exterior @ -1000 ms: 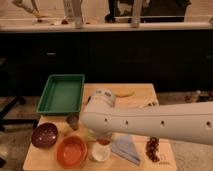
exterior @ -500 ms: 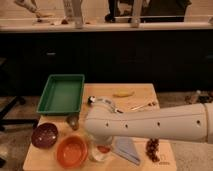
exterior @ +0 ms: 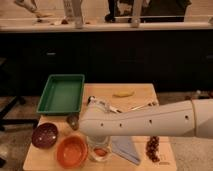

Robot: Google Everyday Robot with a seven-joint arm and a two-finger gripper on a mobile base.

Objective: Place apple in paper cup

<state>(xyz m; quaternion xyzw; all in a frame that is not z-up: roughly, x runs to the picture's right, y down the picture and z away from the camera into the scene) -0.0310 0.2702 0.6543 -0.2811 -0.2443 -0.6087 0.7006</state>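
The paper cup (exterior: 99,156) stands near the table's front edge, between the orange bowl and a grey-blue cloth. A red-orange round thing, the apple (exterior: 101,151), shows at the cup's mouth. I cannot tell whether it rests inside or is still held. My white arm (exterior: 150,122) reaches in from the right across the table. My gripper (exterior: 99,143) hangs from the arm's end straight above the cup and is mostly hidden by the arm.
A green tray (exterior: 62,93) sits at the back left. A dark purple bowl (exterior: 44,135) and an orange bowl (exterior: 71,151) stand at the front left. A banana (exterior: 123,93), utensils (exterior: 144,106), a grape cluster (exterior: 152,148) and the grey-blue cloth (exterior: 125,149) lie to the right.
My arm's end has come down over the cup.
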